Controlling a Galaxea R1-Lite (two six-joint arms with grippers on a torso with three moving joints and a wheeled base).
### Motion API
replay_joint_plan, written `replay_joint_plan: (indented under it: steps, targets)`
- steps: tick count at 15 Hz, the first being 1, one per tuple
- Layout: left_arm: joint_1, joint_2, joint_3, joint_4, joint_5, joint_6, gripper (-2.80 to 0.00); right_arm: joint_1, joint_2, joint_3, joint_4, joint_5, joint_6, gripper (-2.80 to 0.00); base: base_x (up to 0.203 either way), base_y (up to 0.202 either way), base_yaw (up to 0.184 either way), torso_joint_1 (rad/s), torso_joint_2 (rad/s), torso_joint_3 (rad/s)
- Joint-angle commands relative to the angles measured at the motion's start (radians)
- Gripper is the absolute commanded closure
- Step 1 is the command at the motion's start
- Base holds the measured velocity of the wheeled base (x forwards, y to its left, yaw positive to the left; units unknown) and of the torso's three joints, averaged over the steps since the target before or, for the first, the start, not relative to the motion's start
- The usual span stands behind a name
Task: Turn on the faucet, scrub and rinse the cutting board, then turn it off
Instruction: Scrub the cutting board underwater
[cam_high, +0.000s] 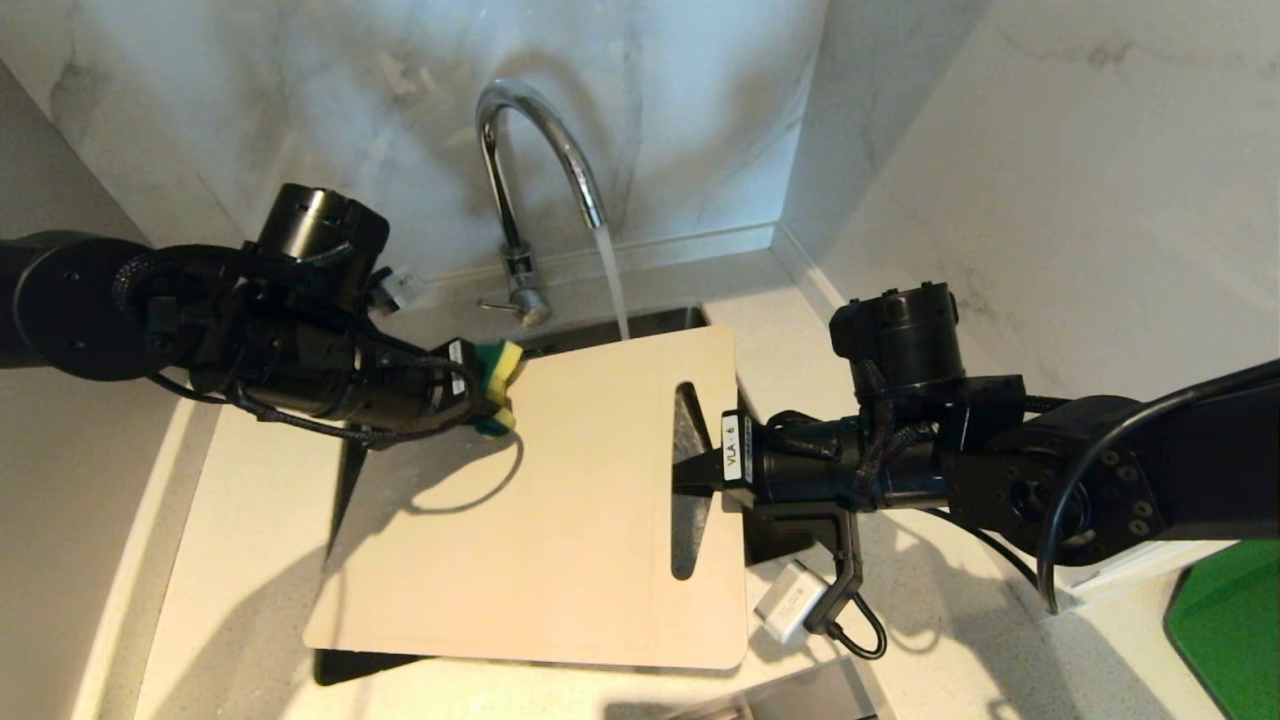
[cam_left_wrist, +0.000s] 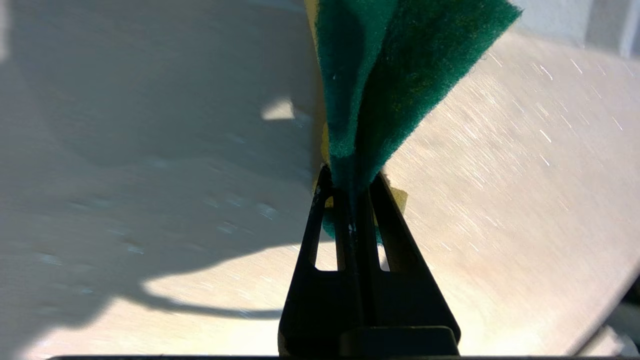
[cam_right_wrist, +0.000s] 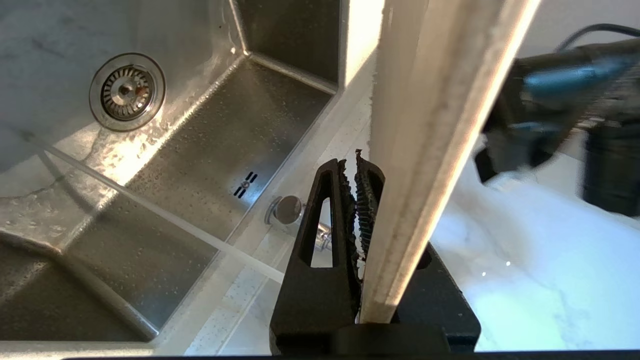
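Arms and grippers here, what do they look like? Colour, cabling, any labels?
Both arms are matte black with round joint housings and loose black cables. The left gripper has slim black slotted fingers. The right gripper carries a white "VLA-6" label; its fingers have ridged pads.

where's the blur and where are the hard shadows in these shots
Head view: sharp; the left arm's hard shadow falls across the cutting board. Left wrist view: the board streaks with motion blur behind the sponge, shadow covering one side. Right wrist view: the other arm is smeared, and glare brightens the sink floor.
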Motion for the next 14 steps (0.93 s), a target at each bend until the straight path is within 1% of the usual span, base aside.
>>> replay_joint_plan:
  steps: [1, 3, 6, 9, 14]
  targets:
    - [0.044, 0.025, 0.037, -0.030, -0.030, -0.002, 0.00, -0.001, 0.004, 0.000, -0.004, 0.005, -0.015, 0.00, 0.000, 0.000, 0.000, 0.000, 0.00, 0.000]
    - [0.077, 0.033, 0.049, -0.058, -0.048, 0.010, 0.00, -0.001, 0.004, -0.001, -0.004, 0.006, -0.014, 0.00, 0.000, 0.000, 0.000, 0.000, 0.00, 0.000]
    - [0.133, 0.027, 0.068, -0.060, -0.053, 0.049, 0.00, -0.001, -0.004, -0.001, -0.004, 0.006, -0.014, 0.00, 0.000, 0.000, 0.000, 0.000, 0.00, 0.000]
    - [0.194, 0.031, 0.070, -0.060, -0.085, 0.072, 0.00, -0.001, -0.004, 0.001, -0.005, 0.006, -0.015, 0.00, 0.000, 0.000, 0.000, 0.000, 0.00, 0.000]
    - [0.257, 0.036, 0.068, -0.060, -0.103, 0.130, 0.00, -0.001, -0.005, 0.002, -0.007, 0.006, -0.017, 0.00, 0.000, 0.000, 0.000, 0.000, 0.00, 0.000]
